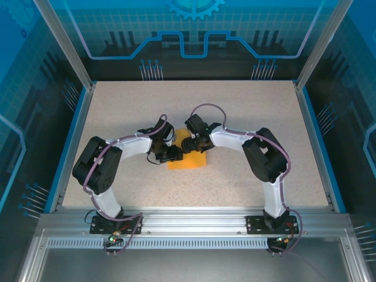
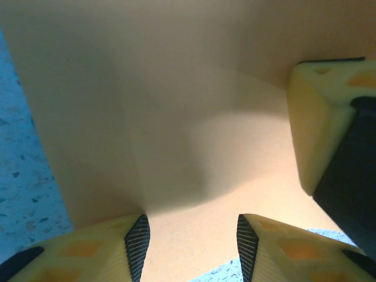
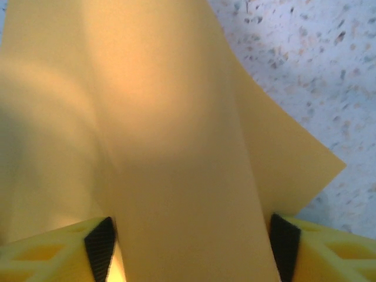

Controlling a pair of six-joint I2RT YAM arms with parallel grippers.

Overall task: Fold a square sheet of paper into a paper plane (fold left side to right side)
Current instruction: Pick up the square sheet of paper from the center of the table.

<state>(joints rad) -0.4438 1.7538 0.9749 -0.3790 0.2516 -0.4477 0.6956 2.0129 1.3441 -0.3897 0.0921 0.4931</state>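
Note:
The square sheet of paper (image 1: 189, 161) lies bright orange on the middle of the table, partly under both grippers. My left gripper (image 1: 174, 154) hovers over its left part and my right gripper (image 1: 189, 145) over its upper middle, the two almost touching. In the left wrist view the left gripper (image 2: 191, 235) stands open, low over the paper (image 2: 176, 106), which shows a soft raised bend. A yellow finger of the right gripper (image 2: 317, 123) stands close on the right. In the right wrist view the right gripper (image 3: 191, 244) is open, with a lifted fold of paper (image 3: 176, 129) running between its pads.
The speckled beige tabletop (image 1: 247, 117) spreads wide around the sheet, bounded by blue rails and a metal frame (image 1: 188, 220) at the near edge. Both arms bend in from the bases toward the centre.

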